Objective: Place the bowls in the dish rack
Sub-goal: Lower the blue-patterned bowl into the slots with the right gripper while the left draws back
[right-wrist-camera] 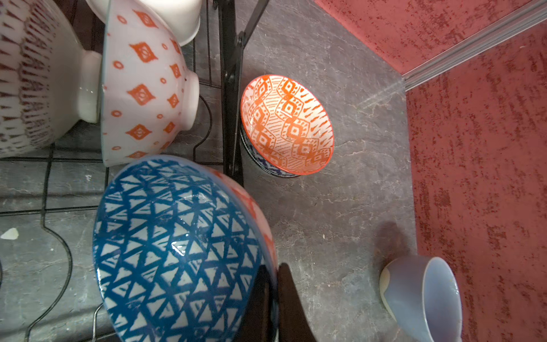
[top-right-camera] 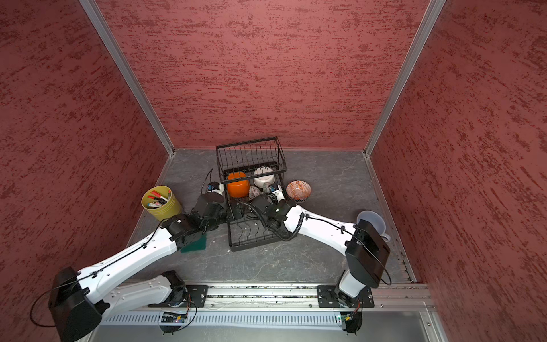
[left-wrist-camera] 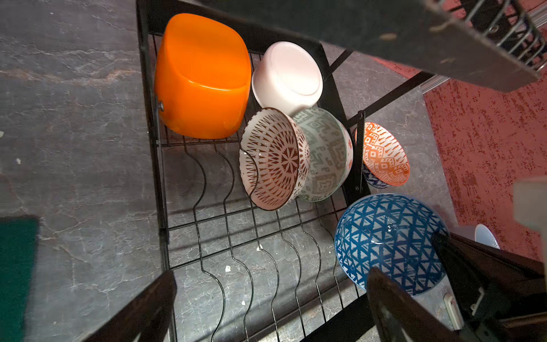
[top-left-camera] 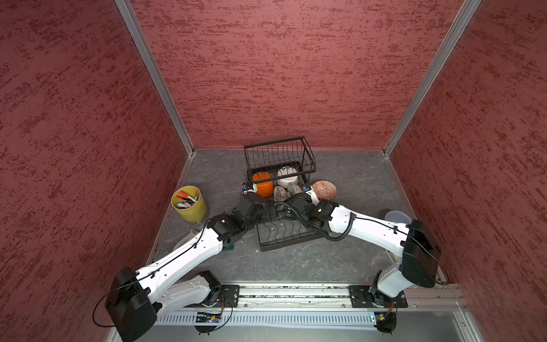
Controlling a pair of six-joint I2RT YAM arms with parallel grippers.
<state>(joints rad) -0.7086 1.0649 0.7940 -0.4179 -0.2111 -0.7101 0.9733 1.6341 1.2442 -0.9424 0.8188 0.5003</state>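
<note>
The black wire dish rack (top-left-camera: 279, 154) (top-right-camera: 251, 154) holds a plain orange bowl (left-wrist-camera: 201, 77), a white bowl (left-wrist-camera: 287, 74), a brown-patterned bowl (left-wrist-camera: 272, 160) and a grey-green patterned bowl (left-wrist-camera: 325, 154) in its lower tray. My right gripper (right-wrist-camera: 275, 268) is shut on the rim of a blue lattice bowl (right-wrist-camera: 177, 245) (left-wrist-camera: 387, 237), tilted over the tray's right edge. My left gripper (left-wrist-camera: 270, 275) hangs open over bare slot dividers, holding nothing. An orange-patterned bowl (top-left-camera: 324, 189) (right-wrist-camera: 287, 124) sits on the table right of the rack, nested in a dark blue-patterned bowl.
A pale blue-grey cup (right-wrist-camera: 423, 296) (top-right-camera: 370, 219) lies on the table at the right, near the wall. A yellow-green pot of pens (top-left-camera: 189, 204) stands left of the rack. A green sponge (top-right-camera: 194, 244) lies under the left arm. Red walls enclose the table.
</note>
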